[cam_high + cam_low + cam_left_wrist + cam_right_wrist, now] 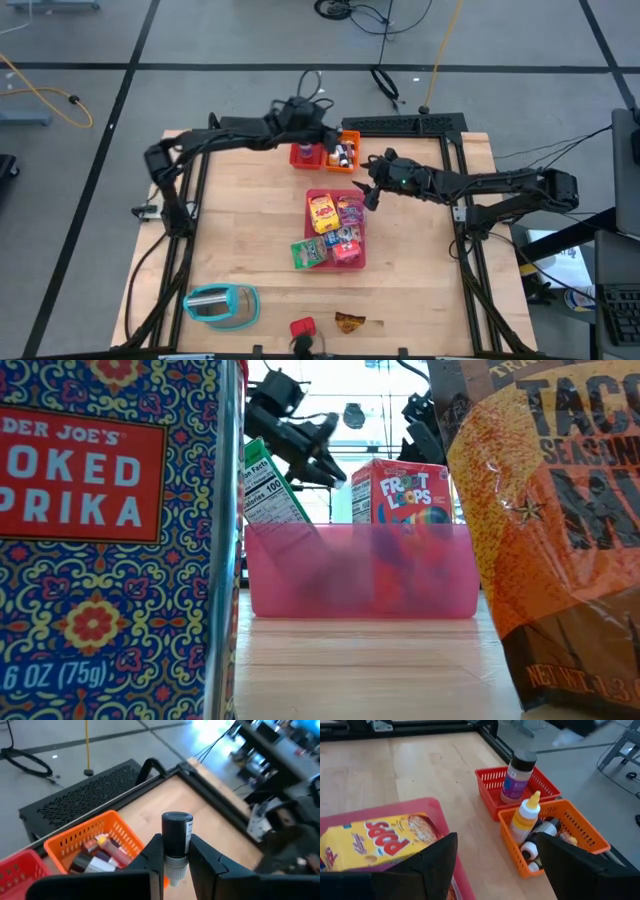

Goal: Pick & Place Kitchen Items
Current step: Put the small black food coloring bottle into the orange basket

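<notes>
A small dark bottle (176,827) with a pale ridged end sits in my left gripper (176,845), which is shut on it. That gripper (328,135) hangs above the red bin (305,155) and the orange bin (346,150) at the table's far side. The orange bin (555,835) holds a yellow squeeze bottle (525,817) and other small dark bottles. A purple-labelled jar (517,775) stands in the red bin (492,782). My right gripper (370,188) hangs open over the far right corner of the pink tray (322,193). The tray holds a yellow box (375,845) and other boxes. My left gripper pinches the small bottle between its two fingers (155,855), one on each side, at the bottle's lower part (175,855) where dark body meets pale ridged end. The dark end sticks out past the fingertips. The bottle is lifted clear, above the bins.
At the near edge lie a teal-rimmed container (222,305), a red tin (302,327) and a brown packet (350,322). In the low view the tin (110,530) and the packet (550,530) fill the foreground. A black frame rail (455,170) borders the table.
</notes>
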Available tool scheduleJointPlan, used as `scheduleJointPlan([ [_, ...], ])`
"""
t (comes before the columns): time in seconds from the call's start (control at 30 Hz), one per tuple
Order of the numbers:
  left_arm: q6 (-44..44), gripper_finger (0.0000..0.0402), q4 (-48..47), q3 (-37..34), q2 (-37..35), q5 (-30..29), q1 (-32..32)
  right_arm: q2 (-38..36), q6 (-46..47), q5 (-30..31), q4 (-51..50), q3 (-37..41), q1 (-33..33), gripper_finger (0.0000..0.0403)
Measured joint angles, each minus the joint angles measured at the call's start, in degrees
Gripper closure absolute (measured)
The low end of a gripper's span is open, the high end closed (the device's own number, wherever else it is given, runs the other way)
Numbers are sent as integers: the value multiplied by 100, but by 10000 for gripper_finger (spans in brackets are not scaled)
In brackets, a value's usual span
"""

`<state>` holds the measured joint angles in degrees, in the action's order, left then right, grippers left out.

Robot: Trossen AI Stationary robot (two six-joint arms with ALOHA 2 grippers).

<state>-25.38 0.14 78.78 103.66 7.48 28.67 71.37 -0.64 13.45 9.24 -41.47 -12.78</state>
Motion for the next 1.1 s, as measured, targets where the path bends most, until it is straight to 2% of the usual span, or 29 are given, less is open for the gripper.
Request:
scheduleJointPlan([
  [0.13, 145, 348, -441, 687, 569, 3, 74, 0, 0, 2, 0, 62, 0, 140],
  [0.27, 125, 347, -487, 1023, 938, -5, 146, 0, 0, 0, 20, 66, 0, 140],
  [0.73, 360, 343, -467, 1121, 1223, -121, 204, 0, -20, 0, 218, 68, 0, 140],
  [0.9, 390, 319, -477, 1120, 1223, -155, 205, 0, -20, 0, 212, 68, 0, 140],
  [1.1, 392, 268, -452, 1120, 1223, -158, 199, 0, -22, -2, 211, 68, 0, 140],
])
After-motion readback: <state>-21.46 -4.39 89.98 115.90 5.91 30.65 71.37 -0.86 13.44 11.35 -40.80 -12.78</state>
